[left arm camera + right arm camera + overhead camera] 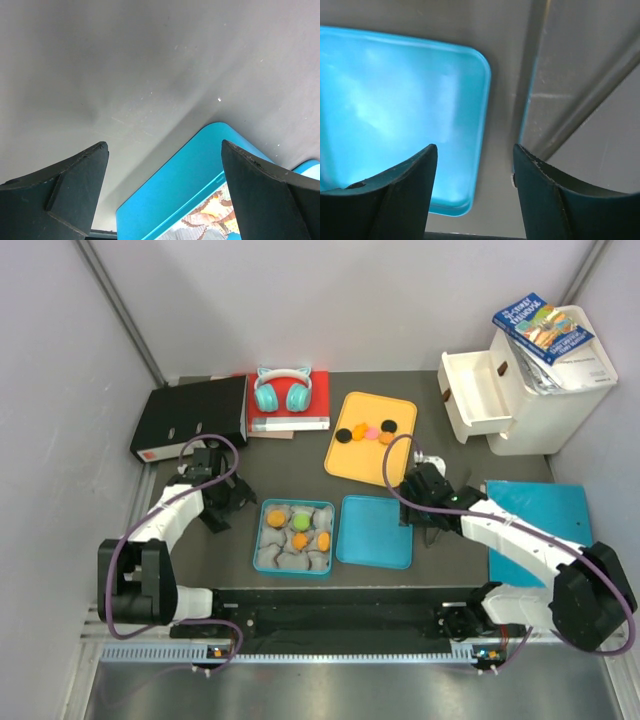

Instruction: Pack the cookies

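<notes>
Beyond my right gripper [475,150], fingers spread and empty like the left gripper [165,145], the small flat round cookies [368,432] lie in a left-to-right row on the yellow plastic tray [350,465], seemingly nearer that arm.

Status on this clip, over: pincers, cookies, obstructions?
Left pincer open, empty. Right pincer open, empty, at lid edge. Cookies: four in box, five on yellow tray. No obstruction seen.

Orange, black and pink cookies [358,430] lie on a yellow tray [360,466] near a teal box [297,503]
</notes>
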`<state>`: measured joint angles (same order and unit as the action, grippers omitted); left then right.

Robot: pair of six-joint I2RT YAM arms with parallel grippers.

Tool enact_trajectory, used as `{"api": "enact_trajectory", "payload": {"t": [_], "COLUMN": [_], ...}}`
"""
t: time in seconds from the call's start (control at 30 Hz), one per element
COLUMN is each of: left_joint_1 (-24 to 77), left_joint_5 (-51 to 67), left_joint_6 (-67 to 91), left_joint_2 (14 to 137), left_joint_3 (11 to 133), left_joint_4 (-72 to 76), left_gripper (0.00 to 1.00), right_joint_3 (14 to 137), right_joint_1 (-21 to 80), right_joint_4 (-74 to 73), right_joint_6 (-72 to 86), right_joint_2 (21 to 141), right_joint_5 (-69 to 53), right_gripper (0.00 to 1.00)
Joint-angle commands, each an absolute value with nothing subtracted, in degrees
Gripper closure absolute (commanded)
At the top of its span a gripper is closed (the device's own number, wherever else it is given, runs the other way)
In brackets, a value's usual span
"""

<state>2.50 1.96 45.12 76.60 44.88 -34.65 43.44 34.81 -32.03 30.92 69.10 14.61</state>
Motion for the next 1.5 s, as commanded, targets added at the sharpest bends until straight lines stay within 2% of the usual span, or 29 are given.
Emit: {"api": "enact_trajectory", "payload": {"t": [0.0,0.57,0.67,0.7,0.8,1.03,1.1,1.47], "left_joint_1": [2.2,2.3,2.2,2.2,2.2,2.2,2.1,2.0], "left_joint_5": [0.5,0.4,0.4,0.4,0.5,-1.8,-2.7,-2.6], "left_joint_6": [45.6,45.6,45.5,45.5,45.4,45.2,45.1,47.6], "left_joint_2": [75.4,77.3,77.3,77.3,77.3,76.6,76.6,76.7], "left_joint_3": [46.9,45.8,45.7,45.7,45.7,47.1,48.3,53.6], "left_joint_4": [-35.8,-34.9,-34.9,-34.9,-35.1,-35.9,-36.4,-37.4], "left_gripper": [0.02,0.02,0.02,0.02,0.02,0.02,0.02,0.02], "right_joint_3": [41.0,38.5,38.2,38.0,37.6,40.2,42.6,54.0], "right_joint_1": [35.2,35.1,35.2,35.2,35.2,35.1,35.2,35.1], "right_joint_4": [-31.3,-25.5,-24.9,-24.6,-24.1,-28.5,-31.6,-39.8], "right_joint_6": [34.1,34.5,35.1,35.2,35.2,34.5,33.9,29.7], "right_joint_2": [69.2,78.3,80.3,80.7,81.0,75.1,72.3,59.4], "right_joint_5": [17.4,13.0,12.1,11.8,11.3,14.4,15.9,18.3], "right_gripper": [0.39,0.53,0.63,0.72,0.87,0.95,1.0,1.0]}}
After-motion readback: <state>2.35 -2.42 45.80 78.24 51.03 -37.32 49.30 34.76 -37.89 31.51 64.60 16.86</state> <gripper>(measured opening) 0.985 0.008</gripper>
